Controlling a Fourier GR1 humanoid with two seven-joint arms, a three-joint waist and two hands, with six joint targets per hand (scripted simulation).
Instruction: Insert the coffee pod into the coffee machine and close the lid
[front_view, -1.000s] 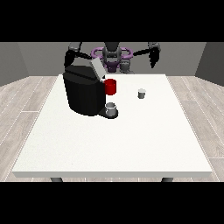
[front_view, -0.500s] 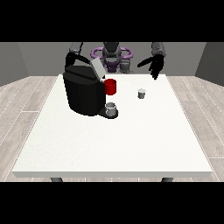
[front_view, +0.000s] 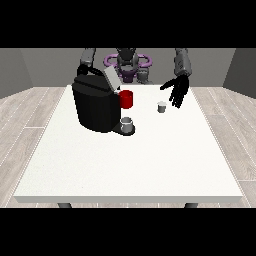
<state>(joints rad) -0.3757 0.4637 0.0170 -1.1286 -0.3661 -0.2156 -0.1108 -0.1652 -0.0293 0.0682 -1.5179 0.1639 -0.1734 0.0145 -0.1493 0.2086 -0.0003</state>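
White and broad, the table (front_view: 125, 170) fills the view, bare along its near edge, with grey floorboards showing on either side. Farther in, towards the view's left, stands the black coffee machine (front_view: 95, 105), its lid (front_view: 111, 77) tilted up and open, a small grey cup (front_view: 127, 124) on its drip stand and a red part (front_view: 126, 99) at its front. To the right of the machine, well apart from it, the small grey coffee pod (front_view: 161, 106) sits upright on the table, untouched. The hand at the view's right (front_view: 177, 90) has swung down and slightly outward over the last second; it now hangs just beside and behind the pod, fingers spread and pointing down, holding nothing. That reads as the start of the reach, with the grasp, the insertion and the lid closing all ahead. The hand at the view's left (front_view: 83, 70) is mostly hidden behind the machine's top, and I cannot tell how its fingers lie.
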